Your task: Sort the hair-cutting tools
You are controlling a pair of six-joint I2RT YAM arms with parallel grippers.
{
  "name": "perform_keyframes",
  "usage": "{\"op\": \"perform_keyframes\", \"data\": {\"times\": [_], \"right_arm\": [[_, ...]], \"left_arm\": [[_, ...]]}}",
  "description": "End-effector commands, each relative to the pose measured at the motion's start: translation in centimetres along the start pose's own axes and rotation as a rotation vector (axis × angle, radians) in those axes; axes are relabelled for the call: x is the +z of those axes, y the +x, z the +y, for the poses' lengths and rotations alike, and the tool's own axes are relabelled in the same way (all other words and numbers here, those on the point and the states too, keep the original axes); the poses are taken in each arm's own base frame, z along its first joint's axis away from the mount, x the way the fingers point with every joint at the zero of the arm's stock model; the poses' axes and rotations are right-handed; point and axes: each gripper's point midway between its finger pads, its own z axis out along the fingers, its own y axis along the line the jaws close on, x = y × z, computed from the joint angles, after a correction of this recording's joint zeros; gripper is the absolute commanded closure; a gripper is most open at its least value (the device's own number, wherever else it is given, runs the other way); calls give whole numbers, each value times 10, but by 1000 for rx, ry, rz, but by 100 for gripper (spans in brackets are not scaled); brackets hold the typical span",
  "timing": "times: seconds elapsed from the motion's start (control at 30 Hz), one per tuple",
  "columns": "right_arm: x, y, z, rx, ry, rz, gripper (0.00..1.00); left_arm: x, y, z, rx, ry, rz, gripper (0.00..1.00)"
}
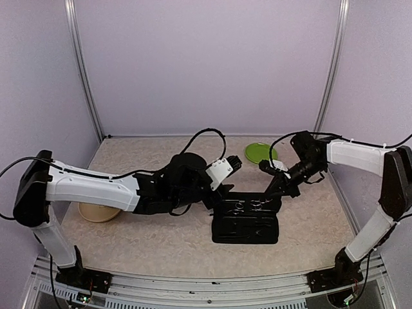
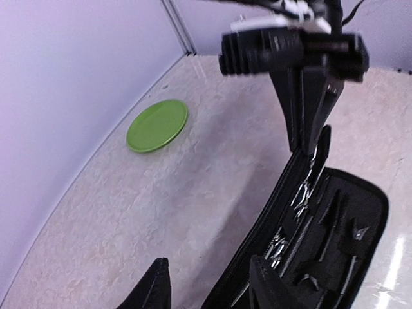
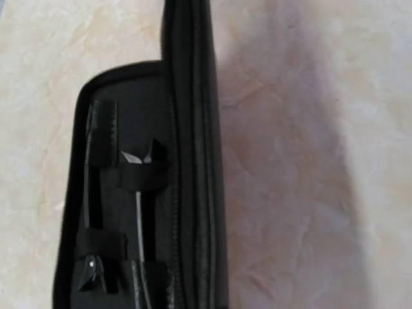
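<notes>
Centrally on the desk (image 1: pixel 161 238) lies an open black case (image 1: pixel 244 232), with the hair-cutting tools (image 2: pixel 301 193) strapped inside. Right jaws pinch its raised flap; left jaws hang spread beside the case.

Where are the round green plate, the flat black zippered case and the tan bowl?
round green plate (image 1: pixel 260 152): top view, its centre.
flat black zippered case (image 1: pixel 246 230): top view, near panel.
tan bowl (image 1: pixel 96 213): top view, exposed part.

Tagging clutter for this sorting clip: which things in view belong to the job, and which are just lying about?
Job: silver scissors; black clips, both strapped inside the open black case.
Lying about: green plate; beige bowl (possibly sorting spots).
</notes>
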Motion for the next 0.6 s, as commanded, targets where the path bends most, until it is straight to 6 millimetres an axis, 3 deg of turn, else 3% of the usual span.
{"op": "perform_keyframes", "data": {"times": [0.0,0.07,0.2,0.27,0.33,0.43,0.57], "right_arm": [[-5,-22,18,-149,80,-5,100],[6,-16,38,-201,68,50,100],[34,15,87,-304,19,175,98],[42,33,113,-342,-27,245,80],[44,47,132,-374,-63,309,68],[44,57,146,-399,-82,357,61],[51,51,144,-395,-71,346,59]], "left_arm": [[-30,-7,4,-139,125,-14,57],[-32,4,16,-210,158,11,56],[-33,29,33,-350,207,48,57],[-35,35,35,-398,230,60,57],[-35,47,34,-436,248,94,57],[-35,76,26,-468,264,180,57],[-38,115,-3,-485,338,307,56]]}}
